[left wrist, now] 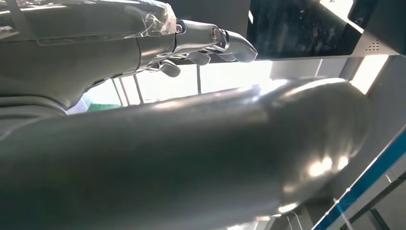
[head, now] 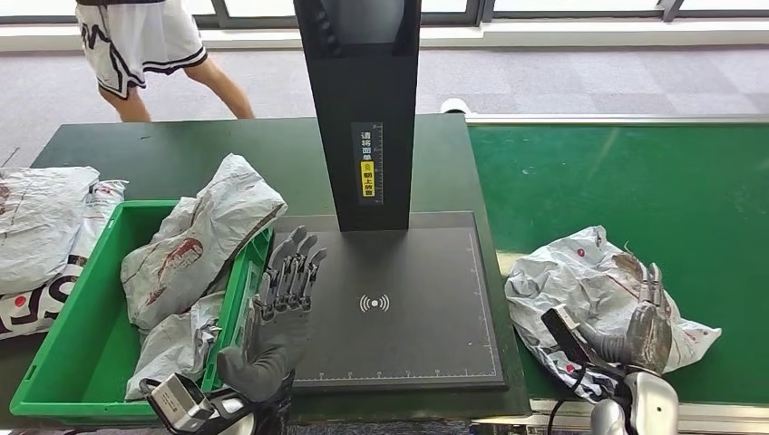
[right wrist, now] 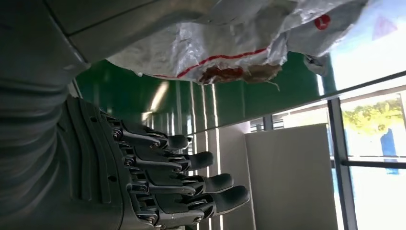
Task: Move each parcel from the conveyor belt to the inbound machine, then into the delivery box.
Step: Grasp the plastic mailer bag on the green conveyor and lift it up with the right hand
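Reaching with the right robot hand (head: 646, 328) for the parcel (head: 589, 290) lying on the belt (head: 635, 181) at about four o'clock in the head view, just right of the scanner pad (head: 399, 299). Moving quickly over the parcel's near edge, fingers apart and pointing right, below the bag, in the right wrist view, nothing visibly clamped yet; cannot tell whether the thumb is touching the plastic. Hovering with the left robot hand (head: 286, 299) at seven o'clock, between the green box (head: 63, 362) and the pad, fingers straight and spread, holding nothing. Judging the step as the pick from the belt, with bags already sitting in the box. Needing next a closing of the fingers on the slack bag, then a lift toward nine o'clock onto the pad under the black post (head: 358, 109).
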